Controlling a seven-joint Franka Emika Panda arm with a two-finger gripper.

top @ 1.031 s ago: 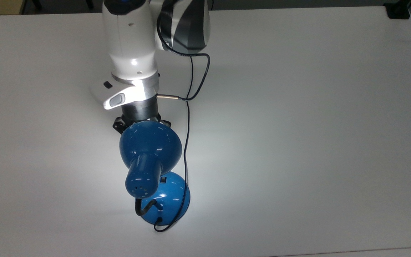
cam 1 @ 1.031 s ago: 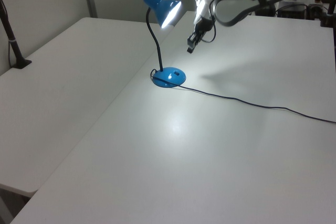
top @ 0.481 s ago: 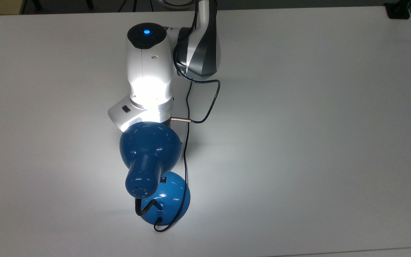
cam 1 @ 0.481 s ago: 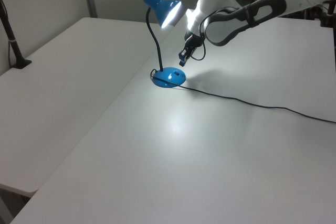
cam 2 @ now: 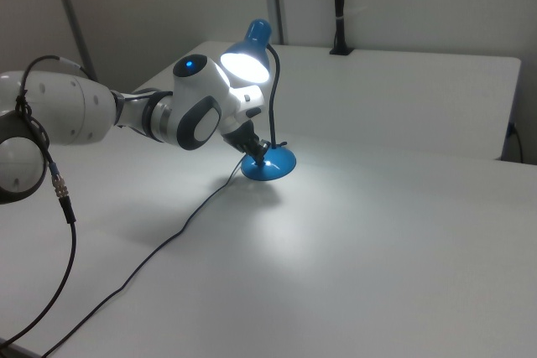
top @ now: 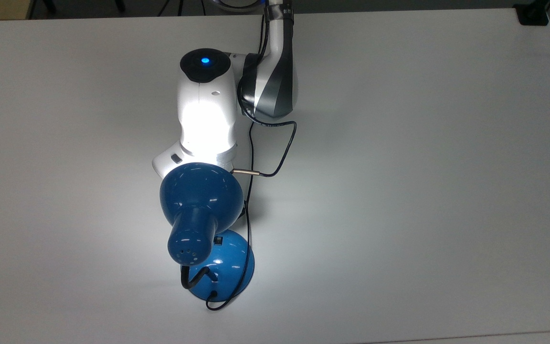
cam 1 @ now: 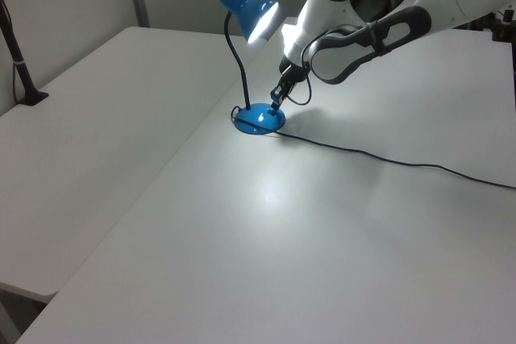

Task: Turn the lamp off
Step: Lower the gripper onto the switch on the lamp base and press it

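Table (cam 1: 161,223): white, lying under the lamp (cam 1: 260,117).
Lamp: I'm seeing it glowing.
Gripper (cam 1: 274,105): hovering at the lamp's base; finger spread I cannot tell.

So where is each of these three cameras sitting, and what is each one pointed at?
Top view: overhead, looking straight down on the white table; the lamp is seen from above, with the arm's white wrist beside it.
Left view: off one table corner, looking across; the arm enters from the left view's right, gripper at the lamp's base.
Right view: the opposite side; the arm enters from the right view's left.
Shared: left and right views both show the lit shade and the cord.
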